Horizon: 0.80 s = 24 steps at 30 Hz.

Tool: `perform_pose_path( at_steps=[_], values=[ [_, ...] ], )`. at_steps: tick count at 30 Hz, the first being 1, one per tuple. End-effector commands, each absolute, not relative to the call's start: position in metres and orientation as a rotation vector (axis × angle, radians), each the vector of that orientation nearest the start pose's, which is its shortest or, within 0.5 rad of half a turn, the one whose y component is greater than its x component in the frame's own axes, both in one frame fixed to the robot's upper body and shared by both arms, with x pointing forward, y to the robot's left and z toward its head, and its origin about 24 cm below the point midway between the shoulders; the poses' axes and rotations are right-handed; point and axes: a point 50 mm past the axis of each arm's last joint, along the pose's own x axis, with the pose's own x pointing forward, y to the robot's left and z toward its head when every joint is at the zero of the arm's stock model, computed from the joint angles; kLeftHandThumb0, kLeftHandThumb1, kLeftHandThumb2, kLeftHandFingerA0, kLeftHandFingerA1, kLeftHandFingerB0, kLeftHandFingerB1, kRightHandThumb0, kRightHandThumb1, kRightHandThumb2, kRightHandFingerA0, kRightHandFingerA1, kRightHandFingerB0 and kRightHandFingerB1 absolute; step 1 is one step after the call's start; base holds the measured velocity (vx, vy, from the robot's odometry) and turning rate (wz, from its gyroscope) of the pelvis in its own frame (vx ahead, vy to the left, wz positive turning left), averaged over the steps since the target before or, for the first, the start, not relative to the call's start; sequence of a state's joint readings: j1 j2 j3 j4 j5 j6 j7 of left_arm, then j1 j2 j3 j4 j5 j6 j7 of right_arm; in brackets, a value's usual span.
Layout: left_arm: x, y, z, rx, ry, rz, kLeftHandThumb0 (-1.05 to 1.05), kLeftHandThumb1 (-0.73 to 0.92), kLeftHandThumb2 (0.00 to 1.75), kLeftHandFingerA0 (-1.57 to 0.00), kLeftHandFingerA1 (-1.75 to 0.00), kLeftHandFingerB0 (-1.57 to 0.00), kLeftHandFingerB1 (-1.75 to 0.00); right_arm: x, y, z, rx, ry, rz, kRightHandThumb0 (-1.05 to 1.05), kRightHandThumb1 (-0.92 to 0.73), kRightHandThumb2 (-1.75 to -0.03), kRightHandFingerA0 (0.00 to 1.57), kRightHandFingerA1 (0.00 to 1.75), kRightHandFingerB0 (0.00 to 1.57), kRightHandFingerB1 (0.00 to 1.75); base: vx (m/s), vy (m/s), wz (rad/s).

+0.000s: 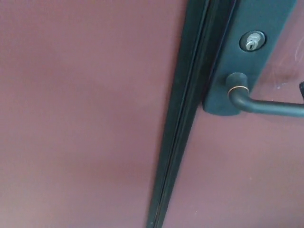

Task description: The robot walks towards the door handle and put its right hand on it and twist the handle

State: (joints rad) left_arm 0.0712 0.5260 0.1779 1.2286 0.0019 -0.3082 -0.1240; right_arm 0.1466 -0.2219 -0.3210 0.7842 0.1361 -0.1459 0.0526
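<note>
Head view, looking close at a dark red door: no robot hand shows, left or right, so their state cannot be told. The door handle, a dark lever with a thin copper ring at its neck, sits at the picture's upper right. Its bar runs level to the right and is cut by the edge, so the tip is out of sight. It is mounted on a dark backplate with a silver keyhole above the lever's neck.

Judged from this, the approach step is in hand and the reach has not begun. Next, the right hand must rise onto the bar and press down.

A dark door seam runs slantwise just beside the plate. Nothing blocks the lever.
</note>
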Motion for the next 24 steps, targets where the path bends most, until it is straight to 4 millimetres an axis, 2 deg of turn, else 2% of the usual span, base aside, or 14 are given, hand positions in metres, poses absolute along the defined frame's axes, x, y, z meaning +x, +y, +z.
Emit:
perform_pose_path(
  at_steps=[1, 12, 18, 24],
  values=[
    [0.0822, 0.3567, -0.1026, 0.356, 0.953, 0.28, -0.36, 0.39, 0.66, -0.58, -0.56, -0.46, -0.49, 0.1223, -0.2874, -0.1079, 0.01, 0.698, -0.432, -0.32, -0.58, -0.66, 0.39, 0.43, 0.38, 0.42, 0.06, -0.175, 0.07],
    [0.083, 0.357, -0.1026, 0.344, 0.95, 0.291, -0.36, 0.39, 0.67, -0.59, -0.56, -0.46, -0.49, 0.1288, -0.2853, -0.107, 0.002, 0.69, -0.416, -0.32, -0.58, -0.66, 0.39, 0.43, 0.38, 0.42, 0.02, 0.016, -0.02],
    [0.0826, 0.3576, -0.1024, 0.351, 0.958, 0.286, -0.36, 0.39, 0.66, -0.59, -0.56, -0.46, -0.49, 0.1303, -0.2856, -0.1073, 0.008, 0.693, -0.417, -0.32, -0.58, -0.66, 0.39, 0.43, 0.38, 0.42, 0.04, 0.178, -0.04],
    [0.0832, 0.3584, -0.1016, 0.364, 0.957, 0.279, -0.36, 0.39, 0.67, -0.6, -0.56, -0.46, -0.49, 0.131, -0.2844, -0.1078, 0.009, 0.694, -0.417, -0.32, -0.58, -0.66, 0.39, 0.43, 0.38, 0.42, 0.03, 0.015, 0.02]
  ],
)
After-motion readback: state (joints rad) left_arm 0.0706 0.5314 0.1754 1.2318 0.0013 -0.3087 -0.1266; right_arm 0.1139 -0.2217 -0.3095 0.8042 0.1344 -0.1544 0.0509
